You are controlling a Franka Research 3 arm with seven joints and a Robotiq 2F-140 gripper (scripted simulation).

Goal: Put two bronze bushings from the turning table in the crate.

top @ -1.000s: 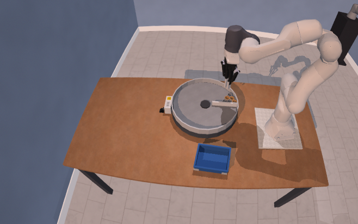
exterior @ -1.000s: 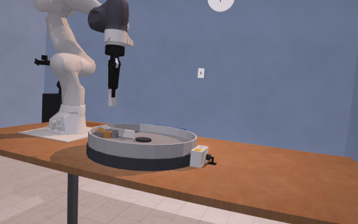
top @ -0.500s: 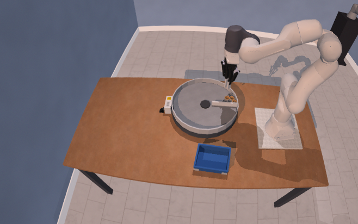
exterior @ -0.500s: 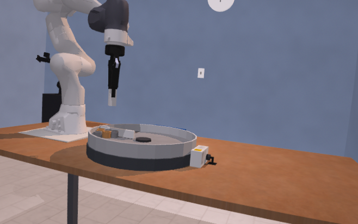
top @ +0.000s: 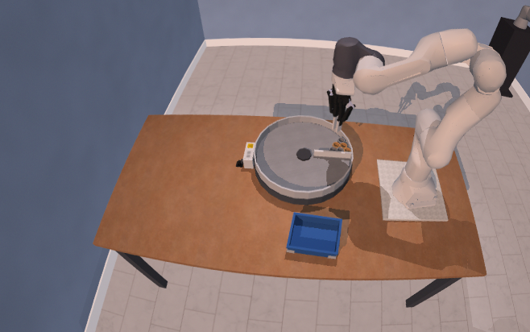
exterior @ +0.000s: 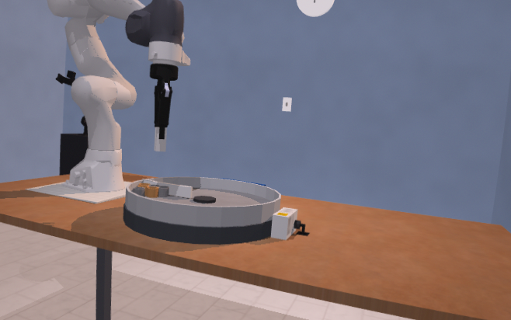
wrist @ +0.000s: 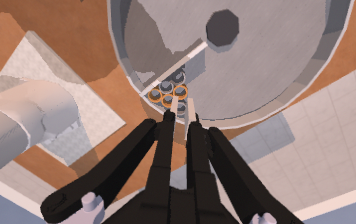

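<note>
Your claw (exterior: 160, 144) hangs high above the table, its two pale fingertips drawn nearly together with nothing between them (the narrow slit between them in the wrist view shows only the tray below). Almost straight beneath it, a little toward the arm's foot, sits the cluster of small ring-shaped bushings (wrist: 170, 91): bronze-coloured ones (top: 339, 144) mixed with dull grey ones (exterior: 163, 191), all touching one another and pushed up against the pale straight fence bar (top: 332, 153) that runs from the dark round hub (top: 304, 154) out to the rim.

All of them rest inside the wide round grey turning table with its low white wall (top: 278, 189), so none has been moved yet.

Judging by their look, these bushings are short, stiff metal sleeves, small and fairly light, with smooth sides that may slip. Because they are packed tight, you will likely want to open wider first and pinch one bronze ring across its outer wall, or with one fingertip down its bore, choosing one at the edge of the group.

Farther out, well apart from the claw on the brown wooden table (top: 181, 193), waits the blue rectangular plastic crate (top: 297, 242).
</note>
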